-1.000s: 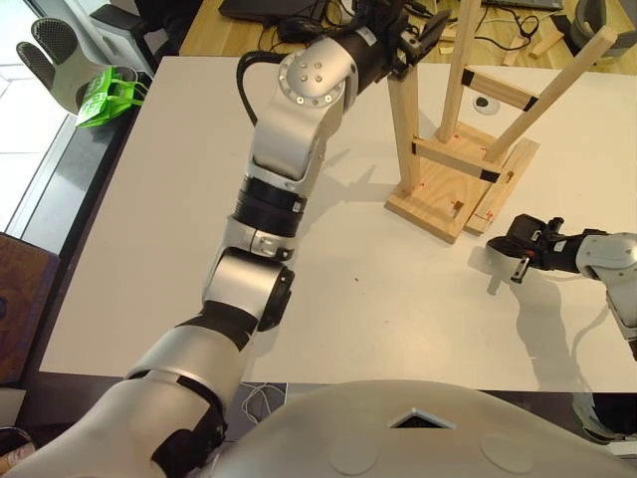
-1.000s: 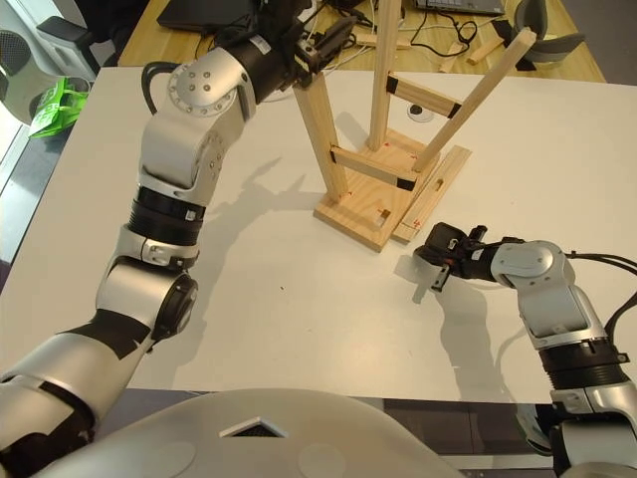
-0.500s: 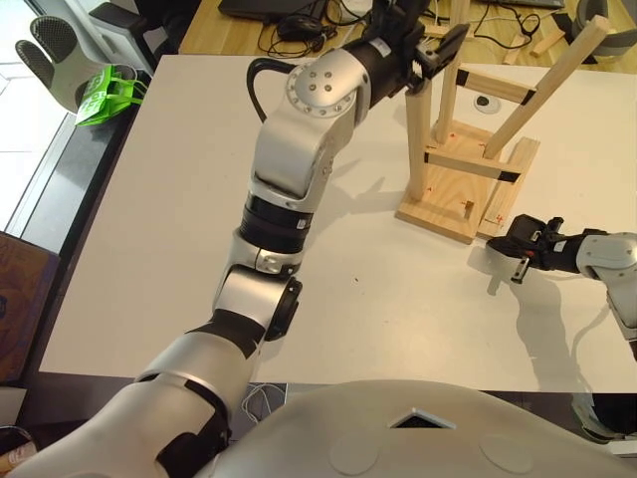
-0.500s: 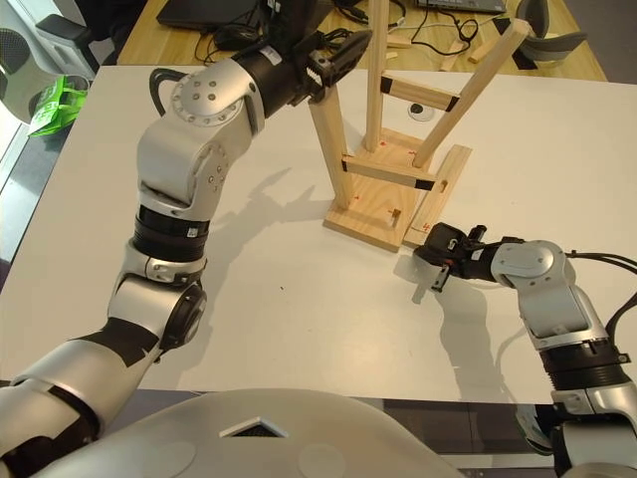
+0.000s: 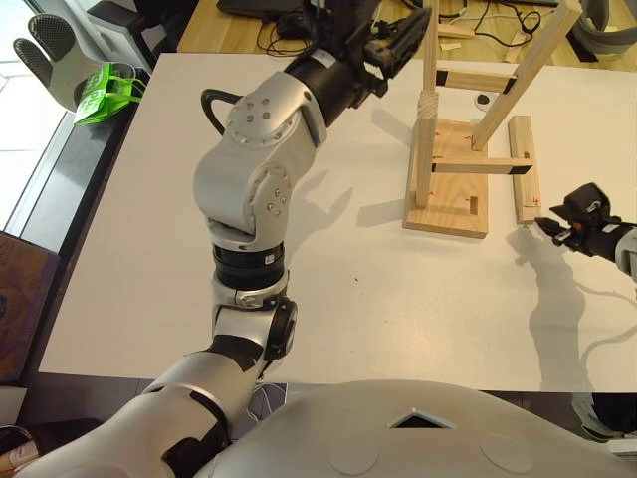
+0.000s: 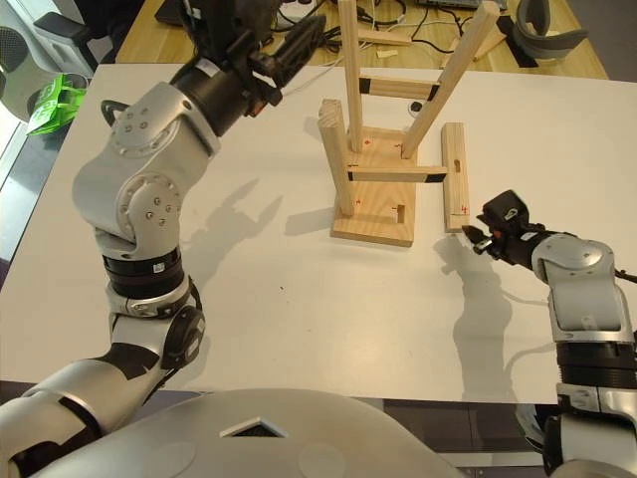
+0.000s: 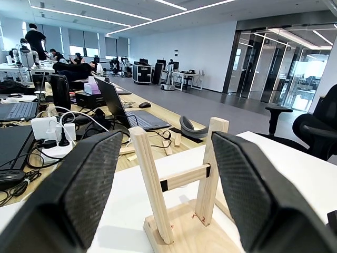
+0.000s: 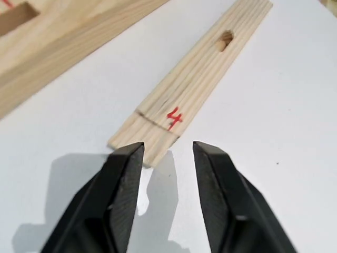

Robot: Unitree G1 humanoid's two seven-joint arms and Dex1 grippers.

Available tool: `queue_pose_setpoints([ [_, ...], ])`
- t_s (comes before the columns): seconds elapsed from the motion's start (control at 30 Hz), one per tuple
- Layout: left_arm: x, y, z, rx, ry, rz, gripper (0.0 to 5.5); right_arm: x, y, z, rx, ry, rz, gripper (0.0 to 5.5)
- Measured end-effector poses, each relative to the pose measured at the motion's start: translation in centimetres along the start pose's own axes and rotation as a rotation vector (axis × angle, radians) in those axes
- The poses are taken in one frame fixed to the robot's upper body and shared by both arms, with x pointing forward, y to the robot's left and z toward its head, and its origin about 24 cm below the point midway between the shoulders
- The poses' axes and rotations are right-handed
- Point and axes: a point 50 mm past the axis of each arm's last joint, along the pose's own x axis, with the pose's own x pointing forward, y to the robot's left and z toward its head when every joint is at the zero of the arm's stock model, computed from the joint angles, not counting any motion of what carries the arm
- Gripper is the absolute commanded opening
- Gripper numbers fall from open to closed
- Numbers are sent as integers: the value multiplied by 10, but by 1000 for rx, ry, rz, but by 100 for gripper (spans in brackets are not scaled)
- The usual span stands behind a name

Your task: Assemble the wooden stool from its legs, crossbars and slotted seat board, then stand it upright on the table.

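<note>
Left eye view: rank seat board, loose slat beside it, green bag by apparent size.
1. Seat board: clearly largest.
2-3. Loose slat and green bag: too close to rank. The slat is longer and the bag is wider.

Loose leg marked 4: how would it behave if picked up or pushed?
The leg is straight, solid wood, so probably stiff and fairly light. It lies flat on a wide face, so a push should slide or spin it rather than roll it. The right hand sits open at one end; gripped there, the long far end may sag or pivot.
</note>
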Motion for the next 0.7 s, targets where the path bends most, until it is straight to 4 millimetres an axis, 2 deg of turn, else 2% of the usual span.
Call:
queue_pose_setpoints([
  [0.13,-2,5,4,-9,-37,44,314,0,-11,-3,69,29,-180,287],
  [0.2,-1,6,4,-9,-45,57,314,3,-13,3,116,0,-229,323],
  [0.4,2,11,7,9,-78,74,314,23,8,18,288,-65,-155,415],
  [0.5,3,11,8,16,-86,86,314,29,11,26,371,-79,-128,460],
  [0.57,4,10,7,14,-82,88,314,33,10,25,433,-46,-123,460],
  [0.7,5,10,5,12,-81,98,314,37,10,5,552,97,-117,460],
])
